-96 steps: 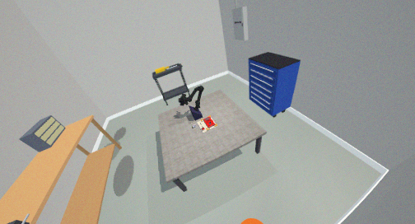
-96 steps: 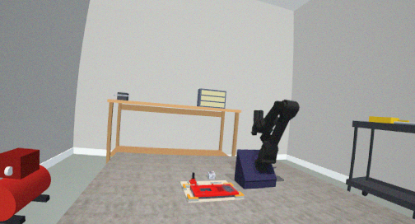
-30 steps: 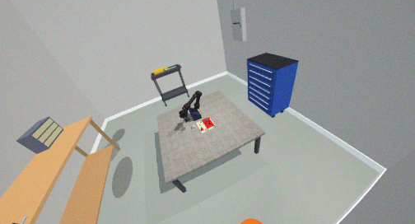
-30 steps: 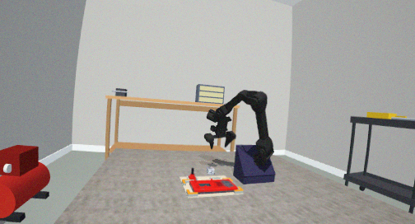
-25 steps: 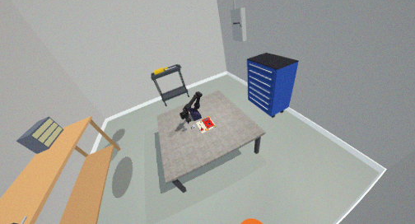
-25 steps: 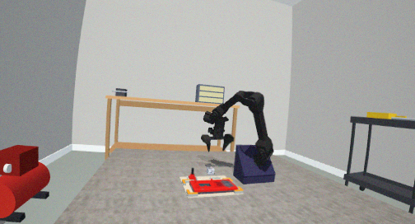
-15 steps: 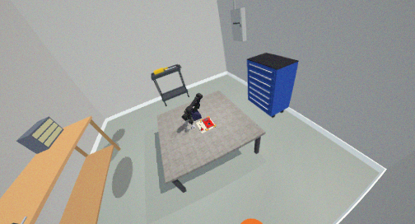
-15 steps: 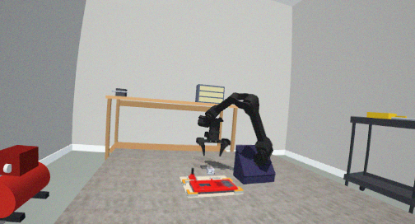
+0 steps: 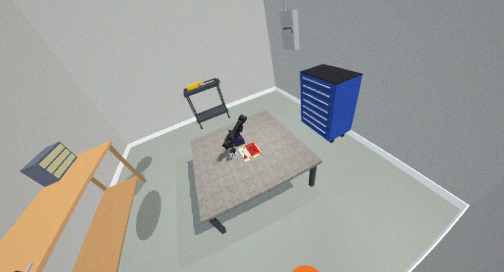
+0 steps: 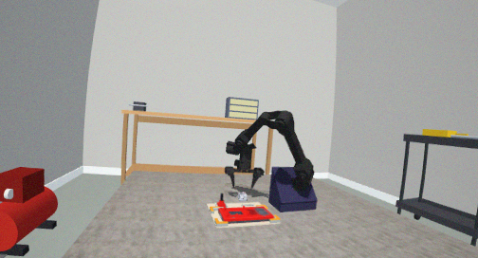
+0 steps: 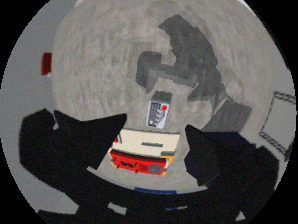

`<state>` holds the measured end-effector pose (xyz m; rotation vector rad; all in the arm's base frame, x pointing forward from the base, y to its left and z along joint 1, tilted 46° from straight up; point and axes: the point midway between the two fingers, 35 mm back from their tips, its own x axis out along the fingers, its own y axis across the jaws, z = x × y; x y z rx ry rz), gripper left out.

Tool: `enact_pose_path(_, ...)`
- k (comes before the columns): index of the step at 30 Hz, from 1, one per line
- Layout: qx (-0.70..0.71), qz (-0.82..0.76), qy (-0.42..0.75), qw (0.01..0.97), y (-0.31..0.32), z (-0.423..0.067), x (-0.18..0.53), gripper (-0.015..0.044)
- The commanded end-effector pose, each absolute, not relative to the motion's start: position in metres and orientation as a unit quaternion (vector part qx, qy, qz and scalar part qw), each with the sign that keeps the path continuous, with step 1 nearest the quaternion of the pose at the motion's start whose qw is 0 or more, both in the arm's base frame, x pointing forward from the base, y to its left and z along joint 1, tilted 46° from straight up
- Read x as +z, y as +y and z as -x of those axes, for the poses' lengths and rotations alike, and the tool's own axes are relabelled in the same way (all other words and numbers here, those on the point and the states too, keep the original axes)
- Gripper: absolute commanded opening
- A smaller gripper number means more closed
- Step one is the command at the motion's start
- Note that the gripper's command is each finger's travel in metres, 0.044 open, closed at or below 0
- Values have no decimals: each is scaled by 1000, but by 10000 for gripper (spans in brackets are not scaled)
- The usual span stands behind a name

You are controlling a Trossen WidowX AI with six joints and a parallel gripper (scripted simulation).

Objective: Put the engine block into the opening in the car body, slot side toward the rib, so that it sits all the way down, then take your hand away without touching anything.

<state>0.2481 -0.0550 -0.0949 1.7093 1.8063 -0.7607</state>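
Pincer [image 10: 244,179] wide and holding nothing, I hang above the small grey engine block [image 11: 158,113] for a straddling grasp, red car body [image 10: 245,211] just beside.

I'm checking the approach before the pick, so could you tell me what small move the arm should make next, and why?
Probably lower straight down. The gripper hangs wide open with nothing between its fingers, above the small grey engine block, which lies on the table between the fingertips in the wrist view. The block lies apart from the red car body, so it must be grasped first.
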Motion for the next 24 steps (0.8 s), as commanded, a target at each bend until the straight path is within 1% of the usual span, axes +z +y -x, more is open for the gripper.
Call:
enact_pose_path(1, -282, -633, 672, 261, -44, -248, -103, 440)
enact_pose_path(23, -282, -634, 672, 261, -25, -246, -122, 440)
enact_pose_path(24, -282, -634, 672, 261, -25, -246, -122, 414)
